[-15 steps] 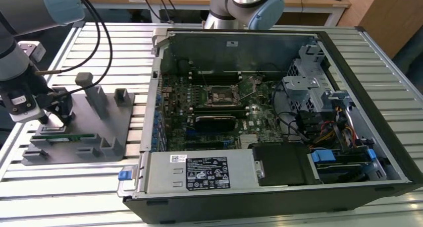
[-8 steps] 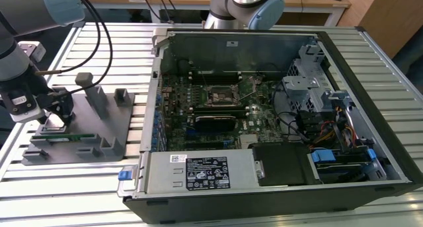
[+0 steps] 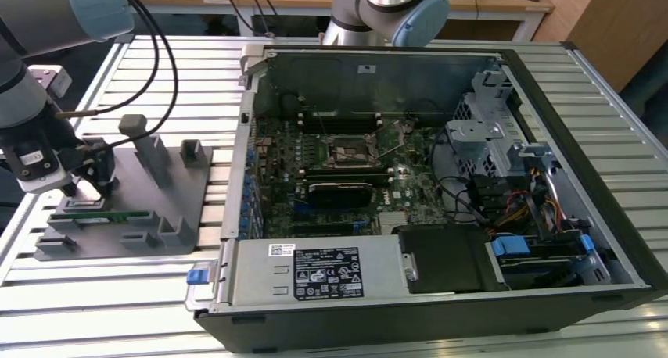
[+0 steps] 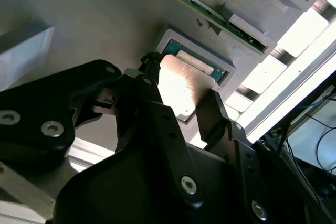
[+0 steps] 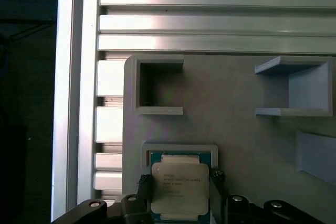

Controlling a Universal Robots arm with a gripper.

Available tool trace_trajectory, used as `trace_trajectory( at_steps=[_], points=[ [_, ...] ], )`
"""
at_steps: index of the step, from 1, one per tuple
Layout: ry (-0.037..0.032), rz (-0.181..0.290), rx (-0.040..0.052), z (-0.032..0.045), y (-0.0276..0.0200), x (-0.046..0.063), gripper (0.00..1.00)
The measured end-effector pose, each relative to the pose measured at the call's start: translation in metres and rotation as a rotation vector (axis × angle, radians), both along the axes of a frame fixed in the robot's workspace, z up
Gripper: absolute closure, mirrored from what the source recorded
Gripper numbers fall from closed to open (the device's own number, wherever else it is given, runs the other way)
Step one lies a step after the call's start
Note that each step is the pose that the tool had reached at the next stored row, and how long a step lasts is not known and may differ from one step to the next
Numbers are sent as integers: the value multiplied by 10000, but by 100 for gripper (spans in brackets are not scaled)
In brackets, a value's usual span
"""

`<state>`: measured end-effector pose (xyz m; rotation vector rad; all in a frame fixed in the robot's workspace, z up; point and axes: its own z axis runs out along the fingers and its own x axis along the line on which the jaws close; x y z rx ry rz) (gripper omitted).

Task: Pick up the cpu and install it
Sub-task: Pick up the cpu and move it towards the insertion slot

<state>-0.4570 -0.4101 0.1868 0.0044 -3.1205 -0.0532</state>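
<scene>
The cpu [image 5: 180, 190], a flat square chip with a dull silver top on a teal base, lies in a shallow pocket of the grey fixture plate [image 5: 236, 129]. In both wrist views my gripper [image 5: 181, 181] straddles it, with one black finger beside each of two opposite sides, part open and not shut on the chip. The silver top [image 4: 181, 85] shines between the fingertips [image 4: 150, 69] of the gripper [image 4: 180, 83]. In the exterior view the gripper [image 3: 89, 187] is low over the fixture plate [image 3: 136, 209] at the exterior view's left. The black socket frame [image 3: 350, 149] sits mid-motherboard inside the open case.
A long green memory stick [image 3: 99, 215] lies on the fixture plate beside the gripper, among raised grey blocks [image 3: 146, 151]. The open computer case [image 3: 584, 241] fills the exterior view's right, with cables and drive bays. A slatted metal table [image 3: 94, 295] carries everything.
</scene>
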Motion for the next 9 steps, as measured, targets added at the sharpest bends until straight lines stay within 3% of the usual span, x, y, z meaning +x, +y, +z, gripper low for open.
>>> trace_trajectory(
  at_steps=[9],
  points=[
    [-2,5,1,125,0,0,47]
  ],
)
